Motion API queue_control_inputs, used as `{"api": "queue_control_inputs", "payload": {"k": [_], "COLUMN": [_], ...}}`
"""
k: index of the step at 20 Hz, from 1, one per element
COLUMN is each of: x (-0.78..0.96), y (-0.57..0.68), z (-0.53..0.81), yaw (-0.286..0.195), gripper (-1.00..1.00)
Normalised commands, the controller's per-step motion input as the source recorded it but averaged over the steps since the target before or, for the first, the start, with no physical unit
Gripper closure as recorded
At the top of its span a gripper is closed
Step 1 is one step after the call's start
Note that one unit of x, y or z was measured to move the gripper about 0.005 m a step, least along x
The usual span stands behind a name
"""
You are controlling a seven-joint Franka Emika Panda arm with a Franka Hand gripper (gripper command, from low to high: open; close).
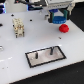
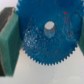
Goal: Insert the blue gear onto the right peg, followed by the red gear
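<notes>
The blue gear point(image 1: 60, 21) hangs above the white table at the exterior view's upper right, with my gripper point(image 1: 57, 16) shut on it. In the wrist view the blue gear point(image 2: 47, 35) fills the picture, its centre hole showing, and the green pads point(image 2: 8, 40) press on its toothed edge from both sides. The red gear point(image 1: 63, 28) lies on the table just below the held gear. The grey plate point(image 1: 46, 59) with black rim sits nearer the front; two thin dark pins stand on it, the right peg point(image 1: 51, 50) being the one toward the exterior view's right.
A beige blocky object point(image 1: 18, 27) stands on the white table point(image 1: 15, 55) at the exterior view's left. The table's back edge runs behind the gripper, with dark background beyond.
</notes>
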Motion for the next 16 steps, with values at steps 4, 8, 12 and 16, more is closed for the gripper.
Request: {"api": "queue_control_inputs", "payload": {"k": [4, 8, 12, 16], "x": [0.84, 0.82, 0.82, 0.79], "y": [-0.25, -0.29, -0.28, -0.29], "z": [0.30, 0.21, 0.17, 0.14], "yaw": [0.000, 0.000, 0.000, 0.000], "gripper": [1.00, 1.00, 1.00, 1.00]}}
